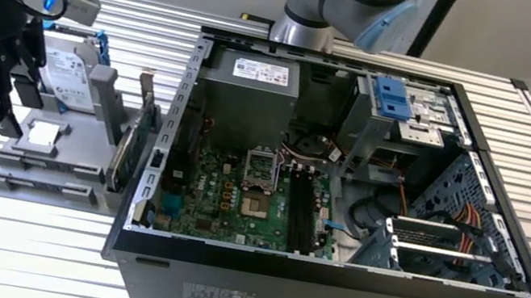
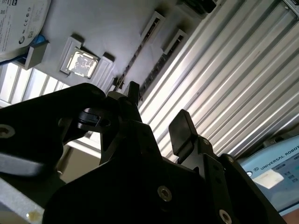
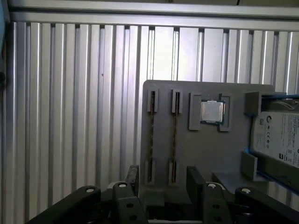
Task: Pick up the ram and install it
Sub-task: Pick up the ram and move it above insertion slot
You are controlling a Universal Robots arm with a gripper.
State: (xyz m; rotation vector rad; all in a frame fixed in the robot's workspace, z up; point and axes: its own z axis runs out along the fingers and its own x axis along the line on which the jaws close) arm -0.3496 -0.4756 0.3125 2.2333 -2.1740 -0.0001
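Note:
Two thin ram sticks stand edge-up in neighbouring slots of a grey holder: one ram next to the chip, the other beside it. In the second wrist view the same sticks appear as dark lines. My black gripper hovers above the holder's end with its two fingers spread apart and nothing between them. It also appears in the second wrist view. In the exterior view the gripper hangs over the holder at the exterior view's left, beside the open computer case.
The holder also carries a silver processor chip and a hard drive in a blue frame. A green card stands between holder and case. Inside the case lie the motherboard and its dark memory slots. Everything rests on a ribbed metal table.

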